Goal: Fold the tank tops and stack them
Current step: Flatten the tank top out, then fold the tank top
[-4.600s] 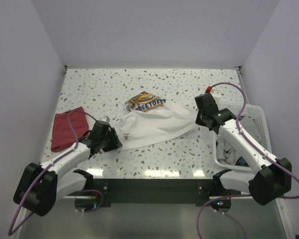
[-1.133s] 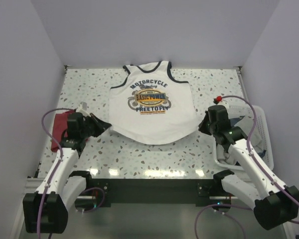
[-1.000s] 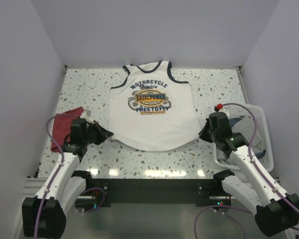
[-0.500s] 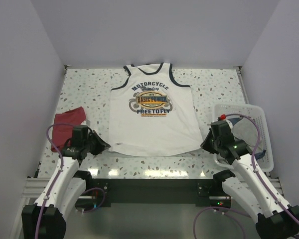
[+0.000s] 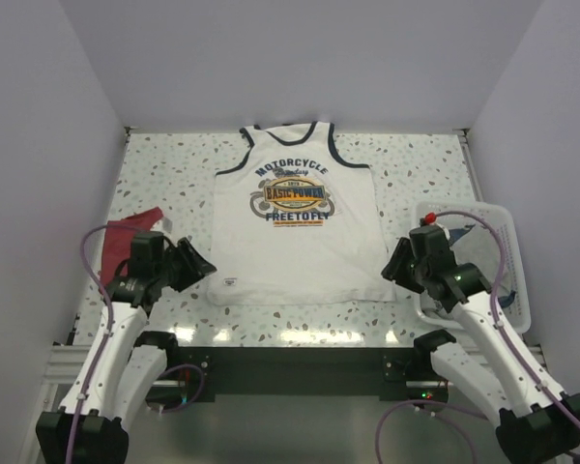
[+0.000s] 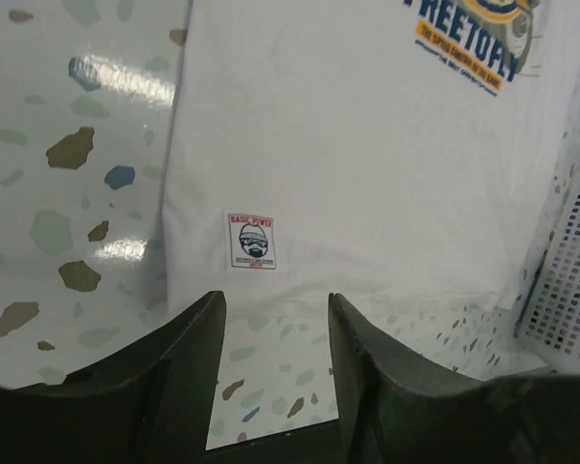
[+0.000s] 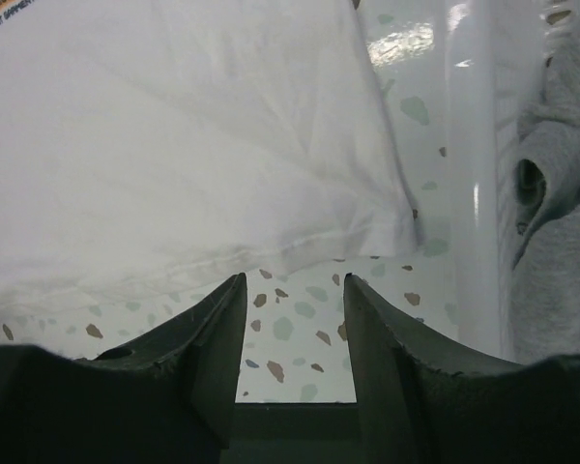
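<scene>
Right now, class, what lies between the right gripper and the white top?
Only bare table separates right gripper from white top, in the right wrist view.

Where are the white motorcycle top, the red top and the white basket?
white tank top (image 5: pixel 300 259): top view, plain cloth below the picture.
dark red tank top (image 5: pixel 117 247): top view, its left part.
basket (image 5: pixel 469 207): top view, far rim.

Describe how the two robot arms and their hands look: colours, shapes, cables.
The left arm and right arm have white shells with black joint housings. A purple cable loops along each; the right one meets a red plug near the wrist. The left hand and right hand are black, each with two thick, tapering fingers.
</scene>
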Available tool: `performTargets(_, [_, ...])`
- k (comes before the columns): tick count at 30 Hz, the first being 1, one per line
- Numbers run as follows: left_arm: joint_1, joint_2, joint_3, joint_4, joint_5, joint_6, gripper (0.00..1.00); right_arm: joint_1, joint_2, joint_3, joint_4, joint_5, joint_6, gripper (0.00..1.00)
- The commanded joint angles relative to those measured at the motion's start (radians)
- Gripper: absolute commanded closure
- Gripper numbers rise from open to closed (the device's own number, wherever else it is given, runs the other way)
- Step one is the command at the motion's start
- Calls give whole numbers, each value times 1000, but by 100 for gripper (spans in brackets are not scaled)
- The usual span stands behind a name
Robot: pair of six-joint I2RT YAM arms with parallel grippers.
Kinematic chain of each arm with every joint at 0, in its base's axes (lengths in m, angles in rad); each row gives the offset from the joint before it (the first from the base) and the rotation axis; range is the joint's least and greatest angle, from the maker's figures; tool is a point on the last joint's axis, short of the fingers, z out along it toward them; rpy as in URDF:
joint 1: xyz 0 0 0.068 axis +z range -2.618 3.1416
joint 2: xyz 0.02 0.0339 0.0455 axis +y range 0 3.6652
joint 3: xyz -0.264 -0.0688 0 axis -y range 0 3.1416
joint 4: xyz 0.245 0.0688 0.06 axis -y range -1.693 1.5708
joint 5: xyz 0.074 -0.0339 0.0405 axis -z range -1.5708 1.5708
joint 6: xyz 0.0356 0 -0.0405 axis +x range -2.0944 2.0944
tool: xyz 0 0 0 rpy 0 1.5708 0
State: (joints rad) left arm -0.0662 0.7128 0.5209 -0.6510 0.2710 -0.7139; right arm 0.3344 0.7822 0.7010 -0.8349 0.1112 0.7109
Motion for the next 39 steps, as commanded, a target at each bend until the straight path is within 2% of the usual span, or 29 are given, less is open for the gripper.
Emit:
performTargets(1, [0,-1,138,-35,-45,51,48,47,54,14,108,-76,-33,52])
performTargets(2, [0,8,161,-38,-62,56,48,84,67,17,121,-36,-9,52])
performTargets(5, [0,71,215,28,-93,65,46,335,158,64,192,76,57,53])
performTargets(6, [2,103,223,60,-92,59,46,382,187,96,216,87,73,53])
performTargets(11, [8,442,356,296,-85,60,50,668,478,259,304,202,102,58])
performTargets(13, [8,598,428,333,-123,77,54,718,604,345,351,214,96,64])
performTargets(16, [26,716,528,343,-171,77,54,813,769,484,390,229,76,68])
performTargets(20, [90,745,617,307,-184,93,54,952,961,731,361,263,36,70])
performTargets(23, [152,705,657,263,-191,96,52,1015,1099,872,330,280,13,71])
performTargets(30, [273,603,708,229,-148,51,52,1066,1298,1054,289,304,-8,71])
performTargets(39, [298,565,807,231,-73,11,52,1071,1505,1285,194,403,-47,71])
